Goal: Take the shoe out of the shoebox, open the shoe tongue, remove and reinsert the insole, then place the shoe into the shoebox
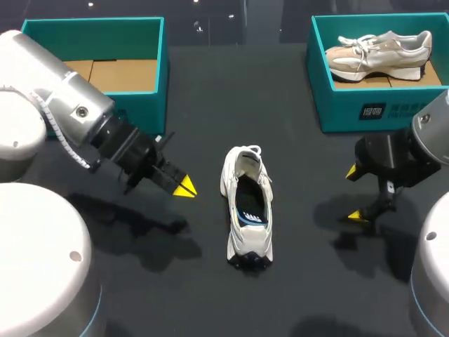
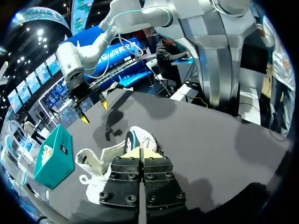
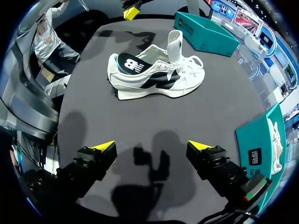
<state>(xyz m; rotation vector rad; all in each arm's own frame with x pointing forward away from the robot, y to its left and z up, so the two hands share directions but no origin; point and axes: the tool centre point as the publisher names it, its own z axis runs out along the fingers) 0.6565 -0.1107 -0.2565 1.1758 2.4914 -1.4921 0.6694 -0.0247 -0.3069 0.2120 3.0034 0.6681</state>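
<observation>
1. The white shoe point(image 1: 247, 207) stands on its sole in the middle of the table point(image 1: 302, 281), heel toward the near edge. Its tongue point(image 3: 175, 44) is pulled upright and the dark insole point(image 1: 251, 207) shows inside.
2. The left gripper point(image 1: 184, 188) hangs just left of the shoe with its yellow tips pressed together on nothing. The right gripper point(image 1: 353, 194) hangs well to the right, spread wide and holding nothing.
3. Risk: in the right wrist view the insole's heel end seems to ride above the collar. If it is not seated, a lift could let it shift or drop out, so it likely needs pressing flat first.
4. Risk: the left fingers must part before any grasp. Coming in as they are, they would only shove the shoe, and a light shoe would probably slide or tip on this surface.
5. Risk: the right shoebox point(image 1: 351, 105), far right, already holds a beige shoe point(image 1: 379, 49). The left shoebox point(image 1: 144, 105), far left, shows a brown cardboard floor and looks the likelier target. A low carry could catch its wall.
6. The table is dark, matte and flat, with soft shadows under both arms. The shoe sits well apart from both boxes with a gripper on either side, so each arm has space to approach.
</observation>
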